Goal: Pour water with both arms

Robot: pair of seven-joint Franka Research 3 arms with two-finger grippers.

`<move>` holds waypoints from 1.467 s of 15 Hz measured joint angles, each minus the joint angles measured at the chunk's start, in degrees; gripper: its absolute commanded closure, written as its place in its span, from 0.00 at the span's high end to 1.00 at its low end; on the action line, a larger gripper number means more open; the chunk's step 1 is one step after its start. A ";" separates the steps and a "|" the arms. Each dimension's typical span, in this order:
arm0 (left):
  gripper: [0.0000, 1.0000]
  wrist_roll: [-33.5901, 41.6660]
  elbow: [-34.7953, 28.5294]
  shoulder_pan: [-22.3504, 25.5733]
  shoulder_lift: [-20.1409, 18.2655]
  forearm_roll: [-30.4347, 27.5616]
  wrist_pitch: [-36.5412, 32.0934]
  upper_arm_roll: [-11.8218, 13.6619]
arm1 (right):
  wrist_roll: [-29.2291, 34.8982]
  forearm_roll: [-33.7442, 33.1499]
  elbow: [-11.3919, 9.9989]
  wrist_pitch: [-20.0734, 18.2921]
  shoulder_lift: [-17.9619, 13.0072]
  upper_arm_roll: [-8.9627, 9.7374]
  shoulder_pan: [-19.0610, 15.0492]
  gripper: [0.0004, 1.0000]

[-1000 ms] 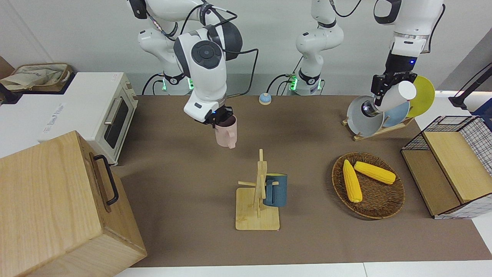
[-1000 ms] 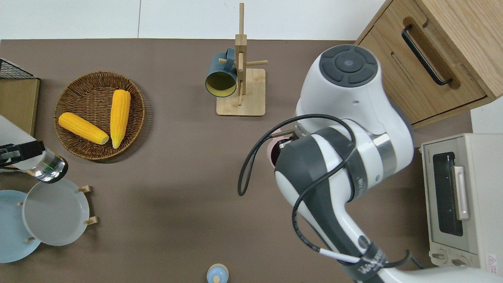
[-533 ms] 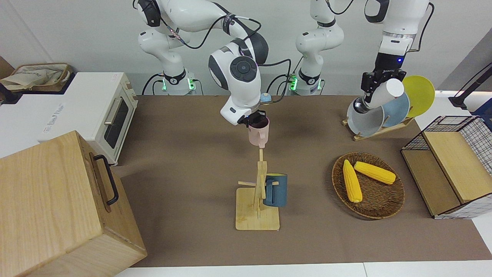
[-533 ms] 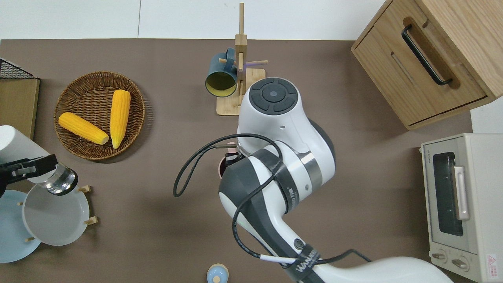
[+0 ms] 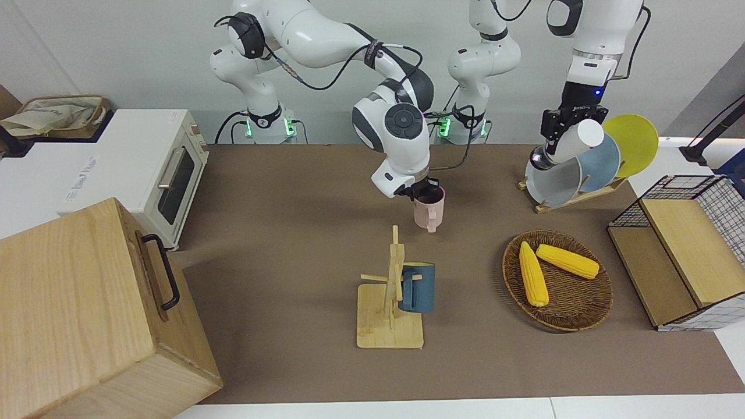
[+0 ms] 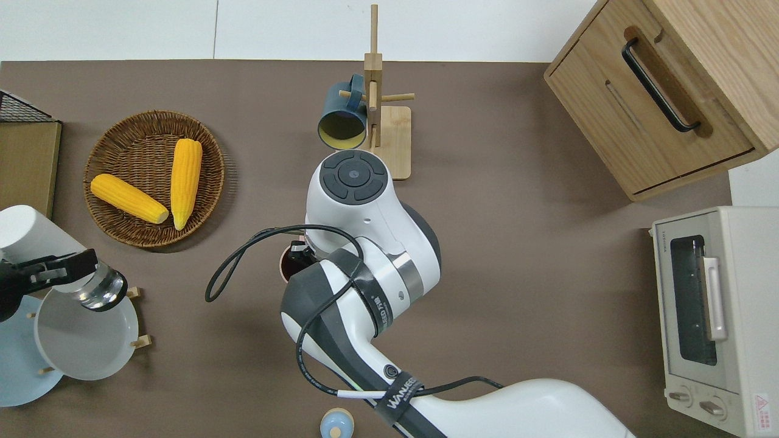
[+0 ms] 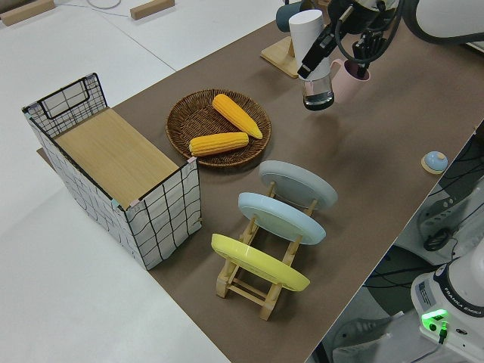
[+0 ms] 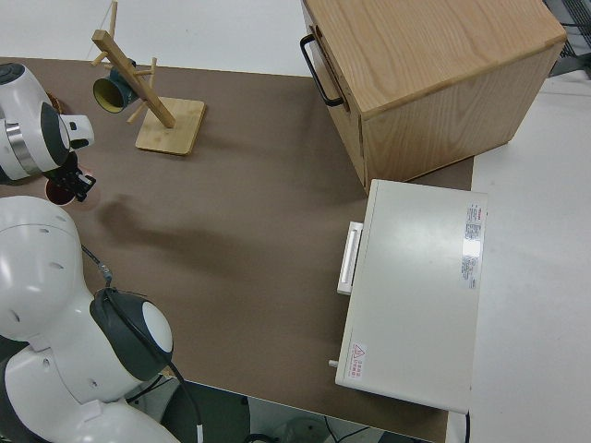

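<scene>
Plates [image 7: 299, 187] stand on edge in a wooden rack [image 5: 573, 195] at the left arm's end of the table, nearest the robots, and the left gripper [image 5: 557, 125] hangs over the grey plate [image 6: 85, 334]. Its fingers are clamped across a white tumbler with a shiny steel base [image 6: 45, 255], which is tilted, base end lower (whether it carries any water cannot be told). A small blue bell [image 6: 336, 423] sits close to the robots' edge, near the middle of the table.

Over the middle of the brown table mat [image 5: 279, 192], the right gripper [image 5: 424, 191] is closed on the rim of a pink mug [image 5: 429, 210], one finger inside the dark interior. The mug hangs upright, its handle turned away from the robots, clear of the mat. Tumbler and mug are well apart.

Farther out, a wicker basket [image 6: 103, 164] holds two corn cobs [image 6: 185, 181], touching at their tips. Beside it, toward the right arm's end, a wooden mug tree [image 5: 391, 291] carries a dark blue mug [image 5: 418, 287] on one peg. A wire-sided crate with a wooden shelf [image 7: 121, 155] stands at the left arm's end; a white toaster oven [image 6: 709, 316] and, farther from the robots, a wooden cabinet with a black handle [image 6: 663, 91] stand at the right arm's end.
</scene>
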 measured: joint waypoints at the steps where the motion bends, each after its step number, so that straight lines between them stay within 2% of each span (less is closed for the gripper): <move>1: 0.00 0.00 -0.17 -0.09 -0.03 0.00 0.00 0.02 | 1.16 0.75 0.06 0.90 0.56 0.03 0.44 0.00; 8: 0.00 -0.05 -1.10 -1.11 -0.07 -0.18 0.00 0.03 | 7.52 2.43 0.33 8.44 5.55 0.16 3.66 0.01; 9: 0.00 -0.05 -1.16 -1.11 -0.07 -0.18 0.00 0.03 | 8.12 2.49 0.66 8.61 5.74 0.11 3.66 0.30; 10: 0.00 -0.05 -1.19 -1.11 -0.07 -0.18 0.00 0.03 | 8.30 2.64 0.75 8.70 5.83 0.12 3.65 0.78; 11: 0.00 -0.05 -1.21 -1.11 -0.07 -0.18 0.00 0.05 | 8.40 2.65 0.78 8.82 5.86 0.12 3.69 0.99; 15: 0.00 -0.05 -1.25 -1.11 -0.08 -0.18 0.00 0.06 | 8.46 2.65 0.81 11.10 7.23 -0.10 4.90 0.99; 18: 0.00 -0.05 -1.28 -1.11 -0.08 -0.38 0.00 0.06 | 8.56 2.65 1.35 11.22 7.34 -0.28 5.29 0.99; 20: 0.00 -0.05 -1.30 -1.11 -0.08 -0.49 0.00 0.06 | 8.92 2.65 2.54 11.12 6.86 -0.50 5.28 0.99; 22: 0.00 -0.05 -1.36 -1.11 -0.08 -0.53 0.00 0.06 | 9.44 2.59 3.51 10.50 4.95 -1.00 5.21 0.99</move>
